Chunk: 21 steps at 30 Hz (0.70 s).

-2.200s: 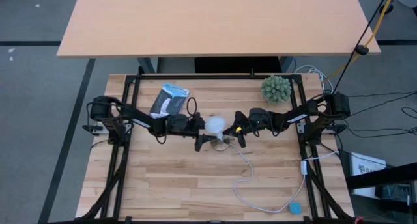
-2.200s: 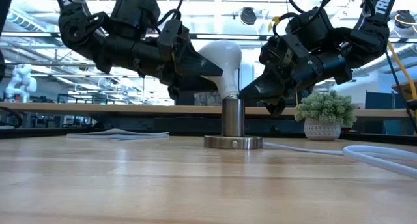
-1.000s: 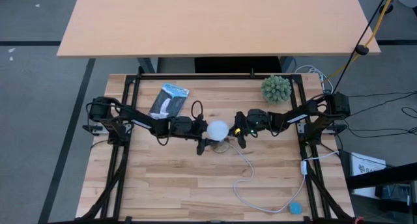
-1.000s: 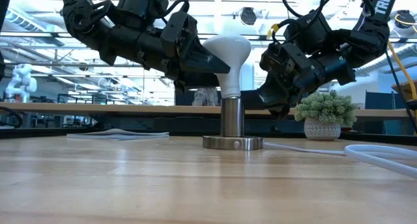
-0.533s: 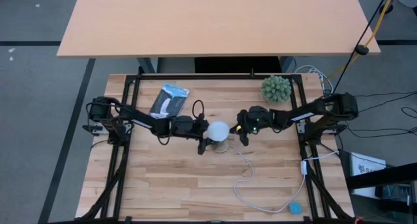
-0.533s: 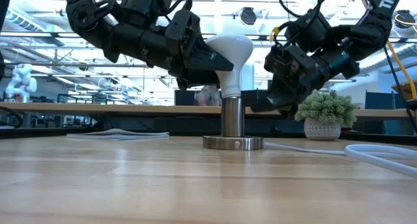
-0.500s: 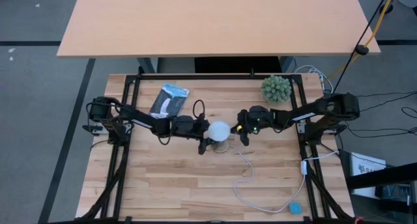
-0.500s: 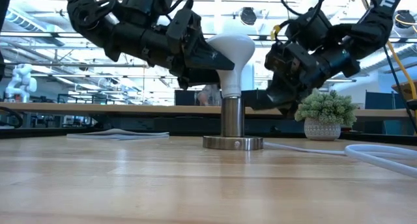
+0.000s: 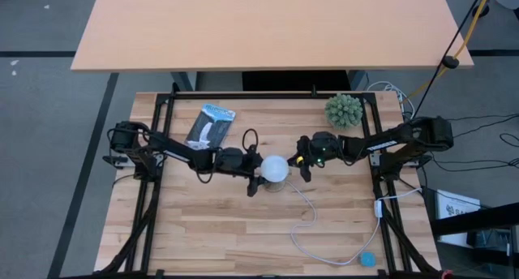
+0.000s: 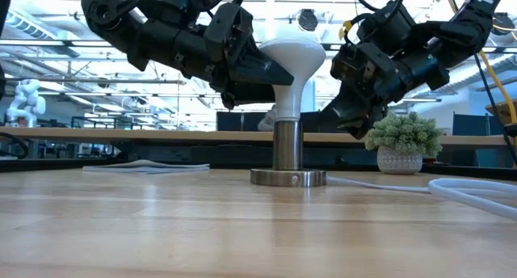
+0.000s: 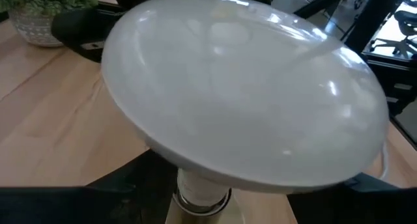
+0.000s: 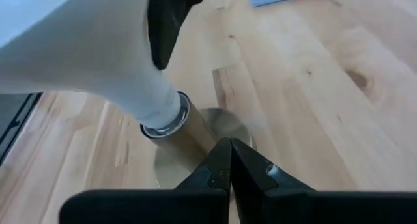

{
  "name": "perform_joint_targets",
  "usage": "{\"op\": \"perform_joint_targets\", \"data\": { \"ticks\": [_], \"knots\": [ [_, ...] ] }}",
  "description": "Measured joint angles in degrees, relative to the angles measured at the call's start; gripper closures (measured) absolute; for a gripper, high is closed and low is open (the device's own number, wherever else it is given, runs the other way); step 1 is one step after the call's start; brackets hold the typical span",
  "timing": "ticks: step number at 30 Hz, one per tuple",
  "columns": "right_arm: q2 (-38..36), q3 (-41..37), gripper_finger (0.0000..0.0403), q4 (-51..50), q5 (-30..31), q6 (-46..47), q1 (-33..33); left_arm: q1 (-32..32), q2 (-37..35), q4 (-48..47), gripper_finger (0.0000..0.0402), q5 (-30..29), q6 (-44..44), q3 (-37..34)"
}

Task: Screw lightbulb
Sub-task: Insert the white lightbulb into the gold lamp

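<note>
Table (image 9: pixel 203 230), both arms, and a socket (image 10: pixel 287 177) near the table's middle, which serves as landmark. Left arm: its gripper (image 10: pixel 262 72) reaches the socket from the left and is clamped on the bulb (image 10: pixel 289 60), fingers against the tapering neck under the dome. Right arm: its gripper (image 12: pixel 229 167) sits just to the right of the socket, fingers pressed together on nothing, tips pointing at the socket's base and apart from the bulb. The bulb stands nearly upright on the socket, dome up, grey base at the socket mouth.

Step in hand, as judged: the base is seated and threading is under way or about to begin. The next move calls for a wrist turn about the bulb's axis, keeping it square to the socket to avoid cross-threading.

Views compared: the low view shows the bulb's stance and the left grip; both it and the high view show the cord (image 9: pixel 312 218) running from the socket, the plant (image 9: pixel 344 110) beyond it to the right, and a packet (image 9: pixel 209 125) beyond it to the left. The right wrist view shows the metal collar (image 12: pixel 166 120) where base meets socket.
</note>
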Motion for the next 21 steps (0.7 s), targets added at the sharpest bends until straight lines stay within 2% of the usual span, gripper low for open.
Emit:
{"op": "perform_joint_targets", "data": {
  "ticks": [5, 17, 21],
  "knots": [
    [0.02, 0.00, 0.0403, 0.02, 2.41, 0.15, 1.17, 0.95, 0.00, -0.92, 0.0152, -1.85, 0.17, 0.00],
    [0.02, 0.00, 0.0403, -0.02, 2.82, 0.87, 2.62, 0.28, 0.00, -1.09, 0.0152, -2.97, 0.11, 0.00],
    [0.04, 0.00, 0.0403, -1.84, 5.06, 0.87, 2.57, 0.30, 0.00, -0.86, 0.0152, -2.95, -0.04, 0.00]
  ]
}}
